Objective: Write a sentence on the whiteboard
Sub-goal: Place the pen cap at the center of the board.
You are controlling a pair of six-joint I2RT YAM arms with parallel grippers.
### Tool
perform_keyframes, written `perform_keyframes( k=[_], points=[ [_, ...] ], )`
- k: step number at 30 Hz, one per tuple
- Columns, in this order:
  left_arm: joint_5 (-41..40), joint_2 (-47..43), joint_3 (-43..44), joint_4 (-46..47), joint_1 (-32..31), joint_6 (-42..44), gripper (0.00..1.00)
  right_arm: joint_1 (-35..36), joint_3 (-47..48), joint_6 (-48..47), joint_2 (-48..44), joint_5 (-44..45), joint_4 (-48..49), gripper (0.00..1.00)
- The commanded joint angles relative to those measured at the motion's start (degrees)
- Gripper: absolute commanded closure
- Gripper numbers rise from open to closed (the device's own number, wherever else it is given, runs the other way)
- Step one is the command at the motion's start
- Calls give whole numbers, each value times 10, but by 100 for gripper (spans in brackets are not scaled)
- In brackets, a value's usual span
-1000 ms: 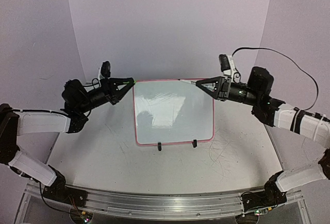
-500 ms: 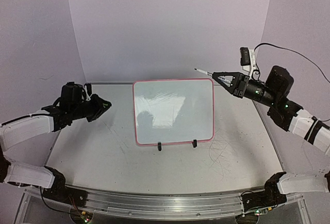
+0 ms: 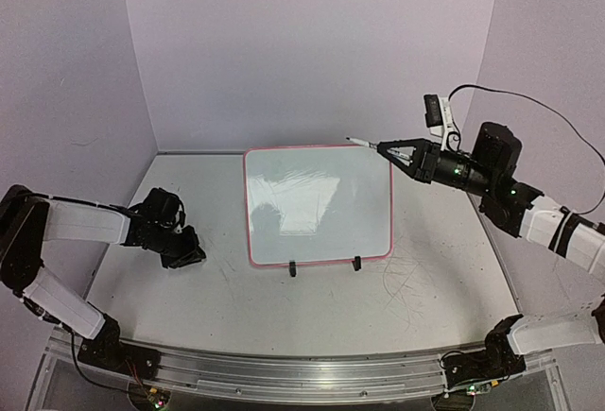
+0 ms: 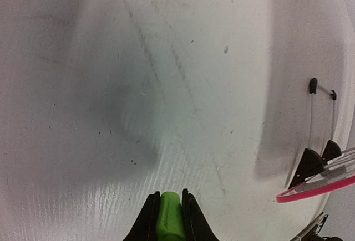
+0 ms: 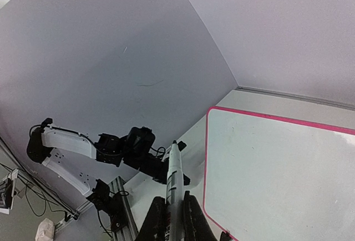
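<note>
Found the whiteboard (image 3: 319, 205) mid-table, resting on 2 black clip feet (image 3: 292, 268). Saw the left gripper (image 3: 189, 255) low over the tabletop (image 3: 284, 316), left of the board, clenched on a green cap (image 4: 168, 219). Saw the right gripper (image 3: 392, 153) raised beside the far right corner, grasping a white marker (image 3: 364, 142), tip aimed left.

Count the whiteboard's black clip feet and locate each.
2. Both on the near edge of the whiteboard: one clip foot left of centre, the other right of centre.
</note>
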Motion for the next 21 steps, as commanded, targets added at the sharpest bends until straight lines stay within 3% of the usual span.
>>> perform_keyframes(
  k=[1,9,17,21],
  points=[
    [32,17,8,16,-3,27,96,7,15,-2,7,9,32,100],
    [40,57,9,30,-3,37,88,18,17,-3,17,12,37,100],
    [15,51,-5,38,-2,31,76,21,13,-4,14,15,37,100],
    [2,39,-13,39,-3,23,74,22,13,-5,13,16,37,100]
  ],
)
